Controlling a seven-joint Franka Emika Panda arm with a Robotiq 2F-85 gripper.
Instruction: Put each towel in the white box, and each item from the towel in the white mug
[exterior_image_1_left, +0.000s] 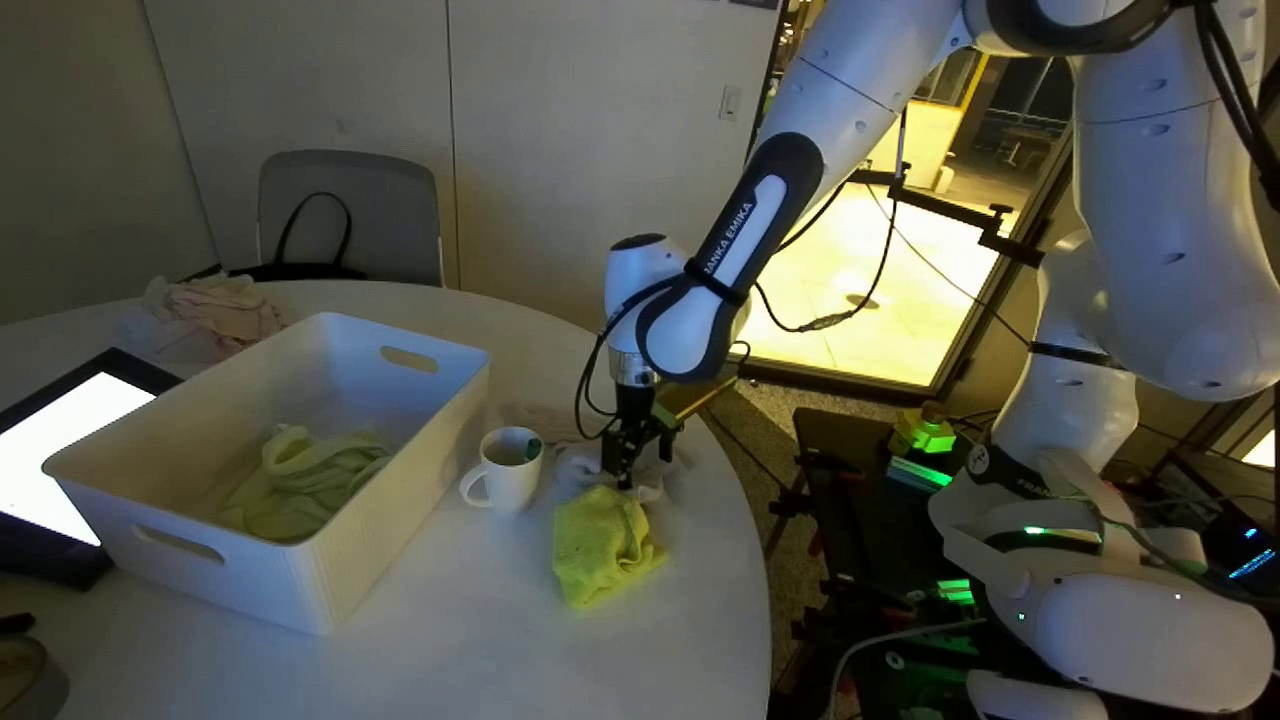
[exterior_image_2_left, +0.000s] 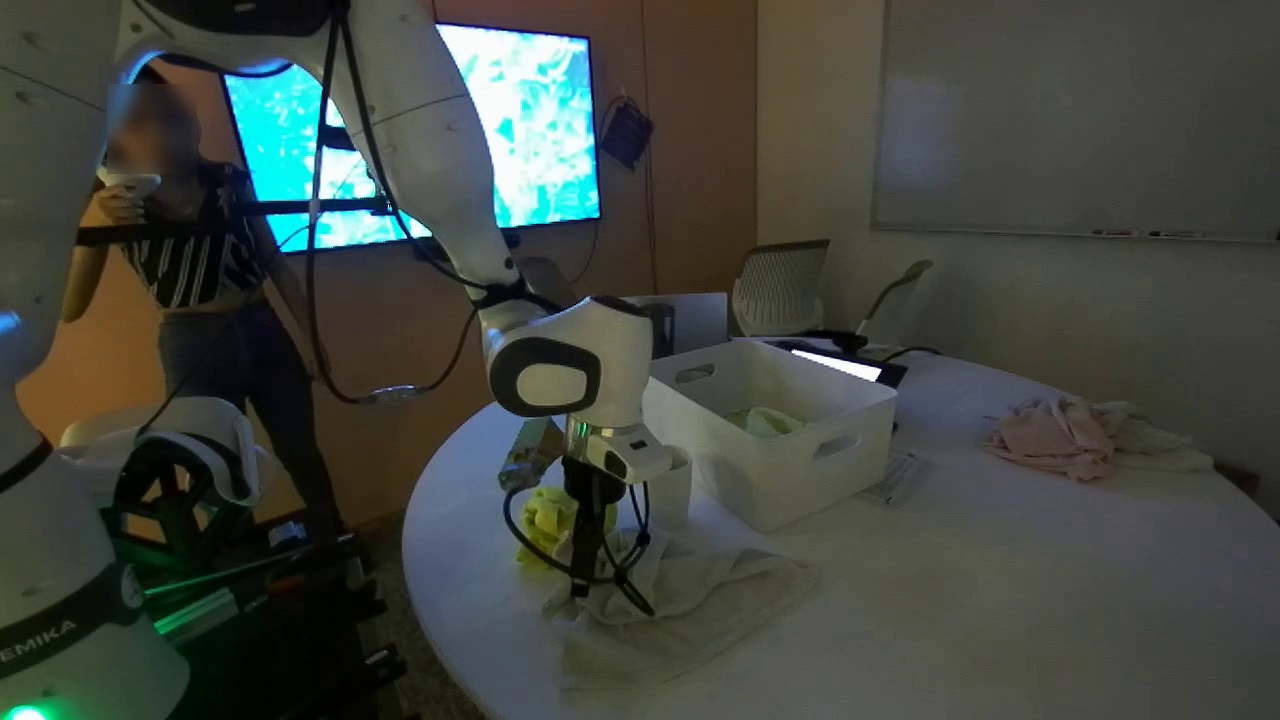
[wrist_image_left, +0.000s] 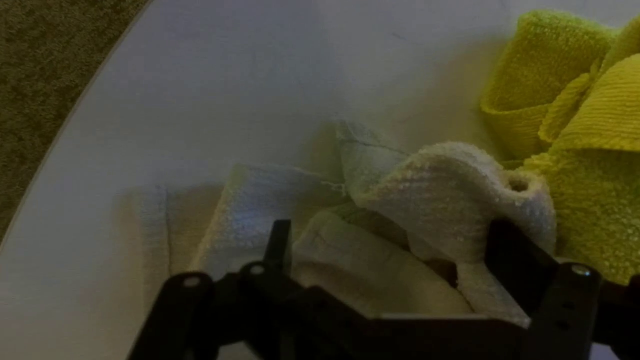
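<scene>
In an exterior view, a crumpled pale yellow-green cloth (exterior_image_1_left: 315, 480) is seen inside the large rectangular white plastic box (exterior_image_1_left: 395, 510) at left. Just right of it, a small dark green item (exterior_image_1_left: 533, 450) is contained in the small white ceramic mug (exterior_image_1_left: 510, 482). A bright yellow-green towel (exterior_image_1_left: 598, 545) is bunched nearer and farther right. Beyond that towel, the black gripper (wrist_image_left: 390, 235) is positioned over a rumpled whitish cloth (wrist_image_left: 435, 190), its jaws spread wide; whether the fabric is touched cannot be told.

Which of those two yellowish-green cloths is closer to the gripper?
The bright yellow cloth, out on the table close beside the gripper. The pale green cloth is farther off, rumpled inside the white box.
</scene>
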